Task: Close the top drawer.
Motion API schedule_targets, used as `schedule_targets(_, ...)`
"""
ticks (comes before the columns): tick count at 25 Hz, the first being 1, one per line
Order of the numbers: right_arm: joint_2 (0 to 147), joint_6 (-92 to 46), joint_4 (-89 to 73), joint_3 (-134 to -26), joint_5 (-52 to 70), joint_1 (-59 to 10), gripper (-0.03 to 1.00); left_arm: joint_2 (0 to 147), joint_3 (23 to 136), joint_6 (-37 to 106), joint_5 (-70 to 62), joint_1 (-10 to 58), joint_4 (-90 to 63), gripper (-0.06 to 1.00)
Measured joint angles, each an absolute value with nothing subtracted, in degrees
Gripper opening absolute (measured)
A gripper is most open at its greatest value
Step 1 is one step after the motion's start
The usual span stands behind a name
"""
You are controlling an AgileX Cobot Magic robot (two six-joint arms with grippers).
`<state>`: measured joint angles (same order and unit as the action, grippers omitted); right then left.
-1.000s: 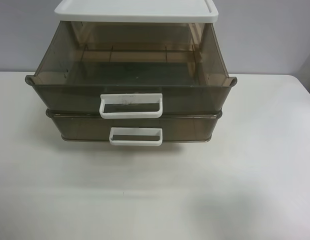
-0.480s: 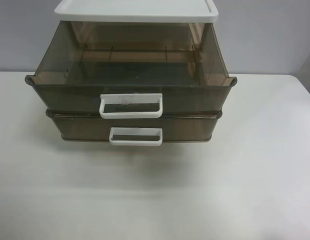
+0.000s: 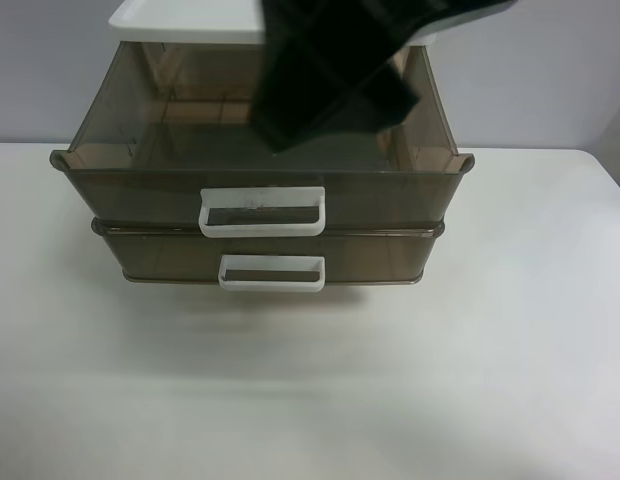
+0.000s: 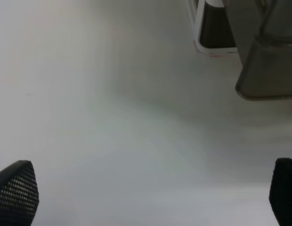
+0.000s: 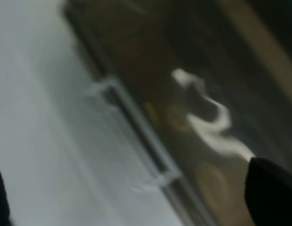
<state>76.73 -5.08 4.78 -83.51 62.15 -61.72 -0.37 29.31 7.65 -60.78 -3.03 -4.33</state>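
- A white table (image 3: 510, 350) is spreading across the exterior high view, its matte surface catching soft light towards the near edge.
- The lower drawer (image 3: 160, 258), smoky-brown and translucent, is sitting on the table towards its far side, with its front facing the camera.
- A white loop handle (image 3: 271, 273) is sticking out from the middle of that front.
- A white lid (image 3: 180, 20) is lying flat high above the lower drawer, with its end at the view's left and a bit of its right corner showing.
- A pale grey wall (image 3: 550, 80) is standing behind the table.
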Motion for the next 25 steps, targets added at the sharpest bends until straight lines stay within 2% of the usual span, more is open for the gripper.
schedule_targets(5, 84.5, -5.0, 0.5, -84.5, 63.0, -69.6, 0.98, -0.4, 29.3, 7.7, -60.8, -3.0, -4.3, 0.99)
schedule_targets(8, 88.8, -5.0, -0.4, -84.5, 64.2, -71.8, 0.98, -0.4, 29.3, 7.7, -60.8, -3.0, -4.3, 0.99)
schedule_targets(19, 96.3, -2.4, 7.6, -84.5, 67.7, -71.9, 0.98, -0.4, 29.3, 7.7, -60.8, -3.0, -4.3, 0.99)
schedule_targets(25, 96.3, -2.5, 7.1, -84.6, 68.3, -67.7, 0.98, -0.4, 29.3, 7.7, -60.8, -3.0, -4.3, 0.99)
